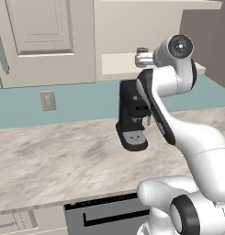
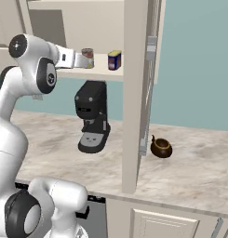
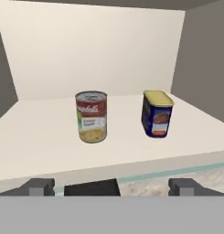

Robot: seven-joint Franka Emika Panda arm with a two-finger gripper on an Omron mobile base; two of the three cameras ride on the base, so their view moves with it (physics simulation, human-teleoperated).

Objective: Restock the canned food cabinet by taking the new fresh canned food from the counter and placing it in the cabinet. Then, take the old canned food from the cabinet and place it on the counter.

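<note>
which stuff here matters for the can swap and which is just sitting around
For the job: red-and-white can, dark-blue can, cabinet shelf, counter, claw.
Just there: coffee machine, brown pot, wall outlet.

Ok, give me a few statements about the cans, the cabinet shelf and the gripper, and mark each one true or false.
1. The dark-blue can stands on the cabinet shelf. True.
2. The red-and-white can lies on its side. False: it stands upright.
3. The gripper holds the red-and-white can. False: it is open and empty, short of the shelf.
4. A black coffee machine stands on the counter below the shelf. True.
5. The two cans touch. False: a gap separates them.
</note>
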